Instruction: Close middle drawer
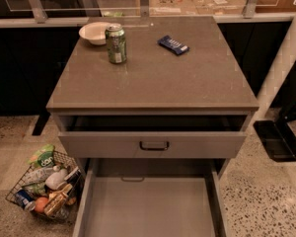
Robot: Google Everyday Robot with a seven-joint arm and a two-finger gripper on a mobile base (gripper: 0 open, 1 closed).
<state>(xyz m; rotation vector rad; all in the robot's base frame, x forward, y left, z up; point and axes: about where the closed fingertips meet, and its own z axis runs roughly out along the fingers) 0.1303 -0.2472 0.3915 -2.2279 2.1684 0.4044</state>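
The grey cabinet has two drawers open. The middle drawer is pulled far out toward me and shows its plain grey inside. Its front and handle are cut off by the bottom edge of the view. Above it the uppermost drawer, with a small dark bar handle, stands a little way open. The lowest drawer is hidden under the middle one. The gripper and the arm are not in view.
On the cabinet top stand a green can, a white bowl and a blue packet. A wire basket of groceries sits on the floor at the left. A black stand and a white post are at the right.
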